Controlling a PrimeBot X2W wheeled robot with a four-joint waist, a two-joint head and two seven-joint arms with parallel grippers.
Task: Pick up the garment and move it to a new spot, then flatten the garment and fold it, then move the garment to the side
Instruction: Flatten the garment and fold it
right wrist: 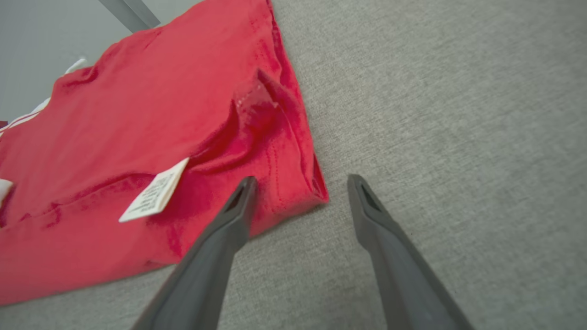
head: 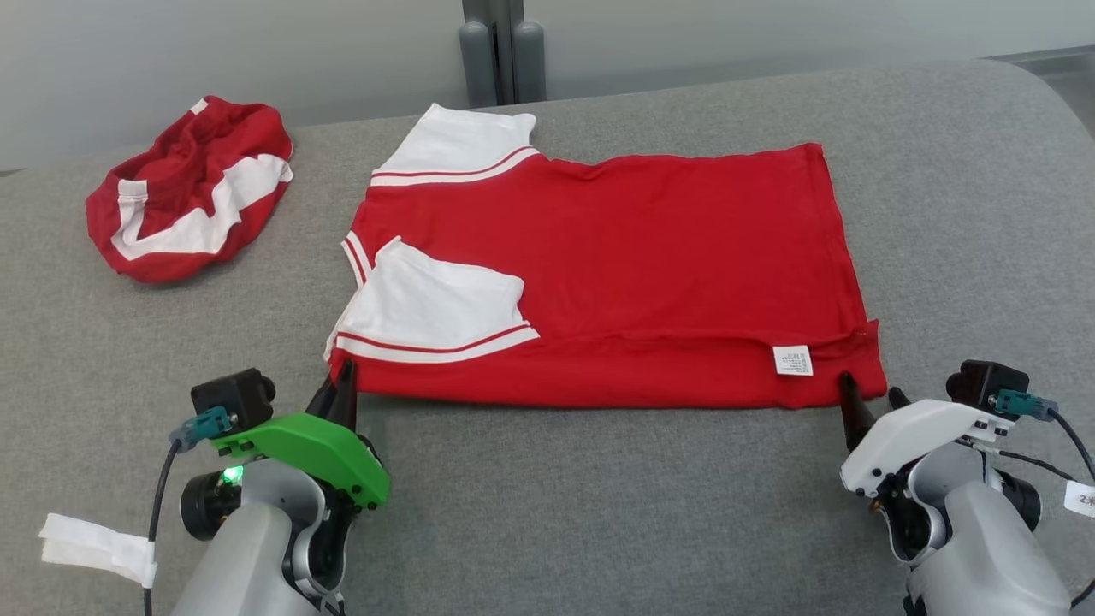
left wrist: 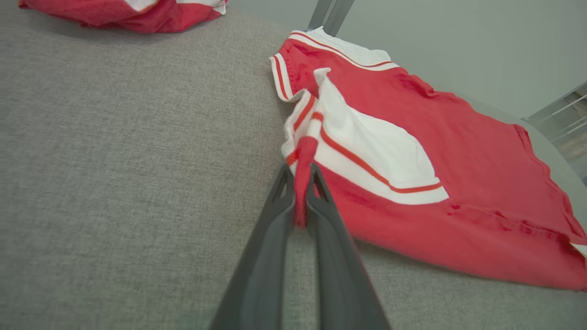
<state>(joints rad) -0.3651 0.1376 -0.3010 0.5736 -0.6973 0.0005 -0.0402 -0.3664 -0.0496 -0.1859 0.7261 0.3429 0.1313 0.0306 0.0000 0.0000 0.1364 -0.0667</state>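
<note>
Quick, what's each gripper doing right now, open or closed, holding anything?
Left gripper: shut, pinching the near corner of the red shirt.
Right gripper: open, straddling the shirt's other near corner, holding nothing.

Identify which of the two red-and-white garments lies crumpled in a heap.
The far-left garment, bunched into a ball; the central shirt lies spread flat.
</note>
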